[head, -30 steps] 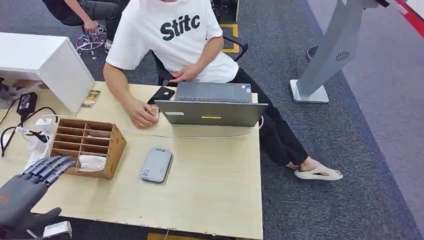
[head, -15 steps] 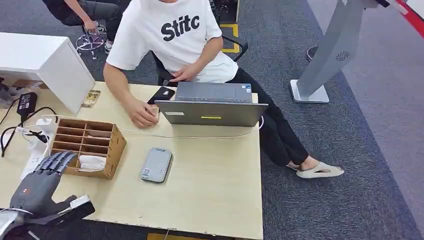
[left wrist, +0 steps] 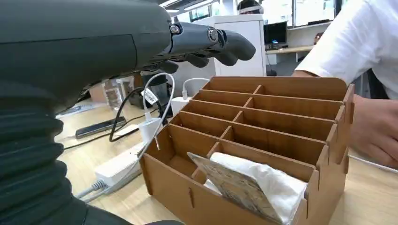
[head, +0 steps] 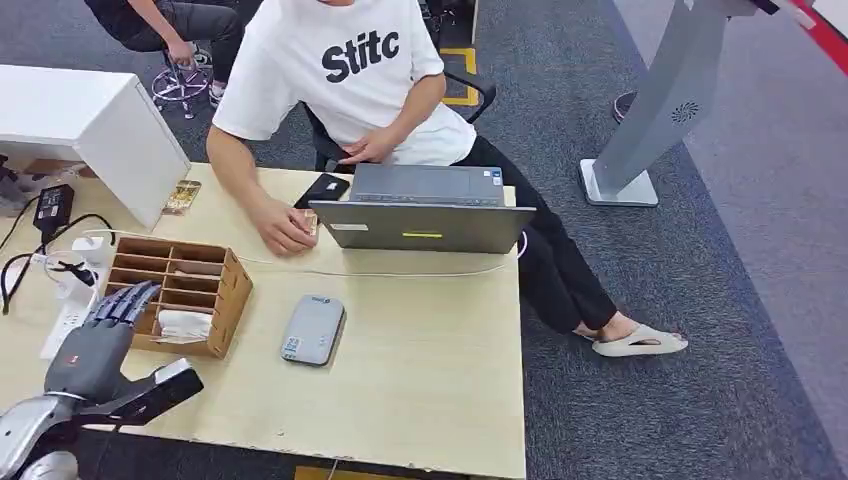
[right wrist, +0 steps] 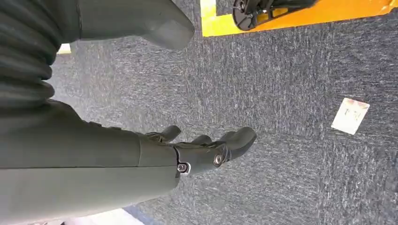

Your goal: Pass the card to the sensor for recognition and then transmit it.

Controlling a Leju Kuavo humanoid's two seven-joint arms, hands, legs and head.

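- The left hand (head: 100,340) hovers at the table's near left corner, about 7 o'clock in the head view, palm flat, fingers (head: 128,300) spread apart and reaching toward the wooden organizer box (head: 225,300); it holds nothing, and its thumb juts out toward 3 o'clock.
- The left wrist view adds what the head view does not: the fingertips (left wrist: 234,46) float above the box's (left wrist: 263,136) open compartments, apart from them, and a patterned card (left wrist: 234,190) leans tilted in the nearest compartment against crumpled white material (left wrist: 277,185).
- The right hand (right wrist: 206,154) hangs over grey carpet (right wrist: 291,93), fingers loosely apart and bare.
- Just right of the box, at 7 to 8 o'clock from the laptop, lies the grey card sensor (head: 313,329) on bare tabletop (head: 430,370), with open surface out to the right edge.
- Left of the box, a white power strip (head: 62,315) and cables crowd the edge.
- Farther off, the laptop (head: 425,225) stands at 12 o'clock, a seated person's hand (head: 285,228) resting beside it.
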